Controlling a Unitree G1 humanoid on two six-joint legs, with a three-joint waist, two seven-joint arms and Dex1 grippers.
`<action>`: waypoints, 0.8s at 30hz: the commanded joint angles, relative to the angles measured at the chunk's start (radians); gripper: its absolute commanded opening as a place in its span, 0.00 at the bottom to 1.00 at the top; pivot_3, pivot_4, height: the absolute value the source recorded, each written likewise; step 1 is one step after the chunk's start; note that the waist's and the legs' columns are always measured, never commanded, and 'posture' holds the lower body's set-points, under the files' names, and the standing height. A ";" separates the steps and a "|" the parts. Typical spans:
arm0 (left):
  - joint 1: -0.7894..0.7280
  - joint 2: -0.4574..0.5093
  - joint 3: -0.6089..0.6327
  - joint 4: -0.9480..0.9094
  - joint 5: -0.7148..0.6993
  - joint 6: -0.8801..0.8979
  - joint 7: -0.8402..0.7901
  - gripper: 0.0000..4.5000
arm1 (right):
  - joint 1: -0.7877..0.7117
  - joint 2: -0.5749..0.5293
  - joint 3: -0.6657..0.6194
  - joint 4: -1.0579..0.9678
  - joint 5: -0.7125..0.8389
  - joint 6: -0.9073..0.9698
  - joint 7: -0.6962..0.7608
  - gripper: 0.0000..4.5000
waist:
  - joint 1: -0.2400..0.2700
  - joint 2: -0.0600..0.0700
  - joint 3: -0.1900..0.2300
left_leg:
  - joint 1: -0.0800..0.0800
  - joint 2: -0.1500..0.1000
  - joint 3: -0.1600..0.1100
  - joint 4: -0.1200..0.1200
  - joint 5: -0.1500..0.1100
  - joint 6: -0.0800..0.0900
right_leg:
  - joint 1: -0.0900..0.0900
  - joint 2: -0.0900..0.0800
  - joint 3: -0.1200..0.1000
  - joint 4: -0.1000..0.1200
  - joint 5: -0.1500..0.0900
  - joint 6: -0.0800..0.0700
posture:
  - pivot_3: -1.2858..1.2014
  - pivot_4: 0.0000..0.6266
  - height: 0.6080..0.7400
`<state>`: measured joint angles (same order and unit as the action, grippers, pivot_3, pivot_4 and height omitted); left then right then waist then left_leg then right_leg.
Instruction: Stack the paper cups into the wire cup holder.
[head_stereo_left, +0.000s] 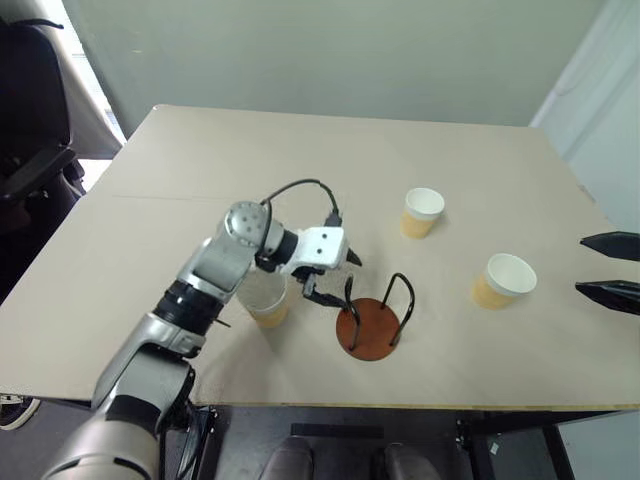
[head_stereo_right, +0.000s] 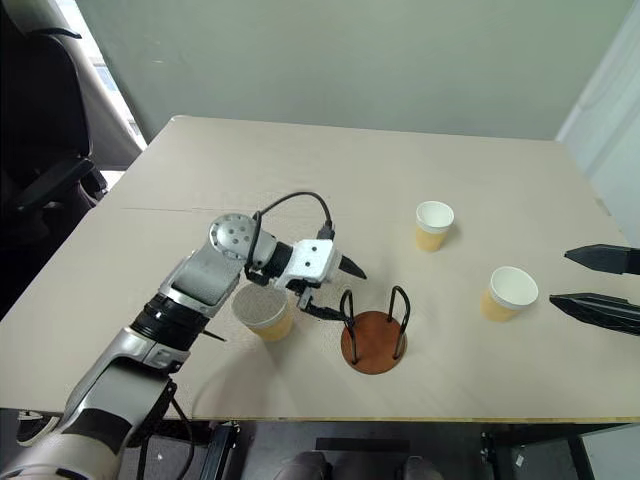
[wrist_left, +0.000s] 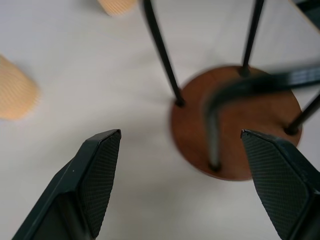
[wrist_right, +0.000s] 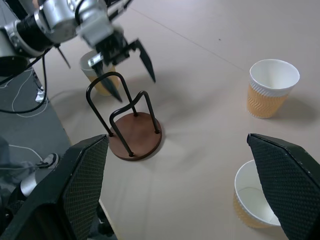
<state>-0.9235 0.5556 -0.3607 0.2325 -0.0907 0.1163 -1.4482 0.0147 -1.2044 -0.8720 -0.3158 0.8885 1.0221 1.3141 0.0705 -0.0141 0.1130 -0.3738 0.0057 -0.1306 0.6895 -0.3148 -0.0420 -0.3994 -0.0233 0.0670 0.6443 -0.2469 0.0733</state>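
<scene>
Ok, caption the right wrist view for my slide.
Open left hand hovers by empty wire cup holder; three paper cups stand unstacked.

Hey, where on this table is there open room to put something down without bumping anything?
The far half of the table, beyond the farthest paper cup, is bare. So is the left side past the left arm. It is crowded near the front edge: wire cup holder, left end effector and a cup beside it.

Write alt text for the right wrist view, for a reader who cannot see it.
An empty wire cup holder stands on a beige table, with the left pincer open just above and beside its loops. One paper cup stands behind that pincer; two more stand upright apart from the holder. The right pincer's open black fingers frame the foreground.
</scene>
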 joint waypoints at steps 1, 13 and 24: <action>-0.055 0.046 0.080 -0.072 -0.121 0.083 -0.095 0.91 | 0.005 -0.023 0.014 -0.001 -0.023 -0.025 -0.008 1.00 | -0.001 0.000 0.000 | 0.000 0.000 0.000 0.000 0.000 0.000 | 0.000 0.000 0.000 0.000 0.000 0.000 | 0.52 0.24 1.00; -0.049 0.396 0.142 -0.149 -0.273 0.220 -0.166 0.91 | -0.127 -0.029 0.424 0.070 -0.275 -0.216 -0.197 1.00 | -0.021 0.002 0.000 | 0.007 0.002 -0.002 -0.008 0.000 0.001 | -0.002 0.000 0.010 -0.001 0.000 0.000 | 0.52 0.24 1.00; 0.175 0.664 0.612 -0.392 -0.757 0.720 -0.089 0.91 | -0.279 0.008 0.685 0.131 -0.381 -0.293 -0.211 1.00 | -0.025 0.002 0.000 | 0.002 0.004 0.000 -0.014 0.000 0.000 | -0.011 0.000 0.013 -0.001 0.000 0.000 | 0.52 0.24 1.00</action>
<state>-0.7625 1.2006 0.1873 -0.1189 -0.7956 0.7835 -1.5526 -0.2472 -1.1917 -0.1871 -0.1887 0.5174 0.7468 1.0946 0.0454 -0.0122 0.1133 -0.3714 0.0101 -0.1302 0.6755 -0.3150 -0.0417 -0.4111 -0.0237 0.0815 0.6424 -0.2469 0.0732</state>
